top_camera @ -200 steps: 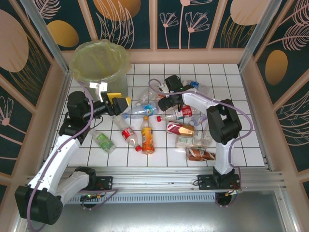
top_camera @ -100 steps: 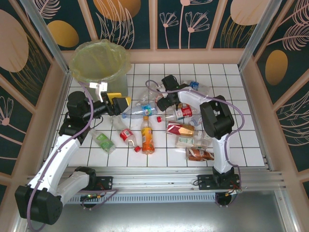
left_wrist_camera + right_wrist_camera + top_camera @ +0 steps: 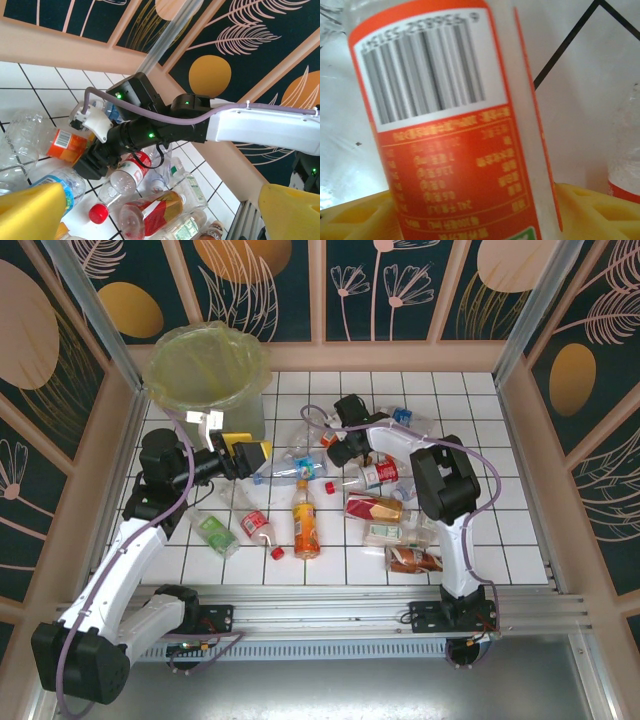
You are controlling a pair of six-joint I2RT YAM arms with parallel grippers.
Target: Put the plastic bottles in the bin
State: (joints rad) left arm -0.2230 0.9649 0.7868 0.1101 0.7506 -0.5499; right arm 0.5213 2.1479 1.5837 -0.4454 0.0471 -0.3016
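The orange-label bottle (image 3: 445, 130) lies on the table (image 3: 460, 410) at the far side of the heap, between the pads of the right gripper (image 3: 334, 446). Its long axis runs crosswise to the jaws and seems to lie flat on the tiles. Which end carries the cap I cannot tell. The pads sit against both its sides, but whether they squeeze it cannot be told.

The left gripper (image 3: 256, 453) hovers near the bin (image 3: 255, 408) with its jaws spread wide. A blue-label bottle (image 3: 292, 471) lies just beside one finger, its length running left to right in the overhead view.

About a dozen bottles (image 3: 305, 525) are strewn over the tiles and none can be seen inside the bin. The job looks barely begun, with nearly everything left to carry.
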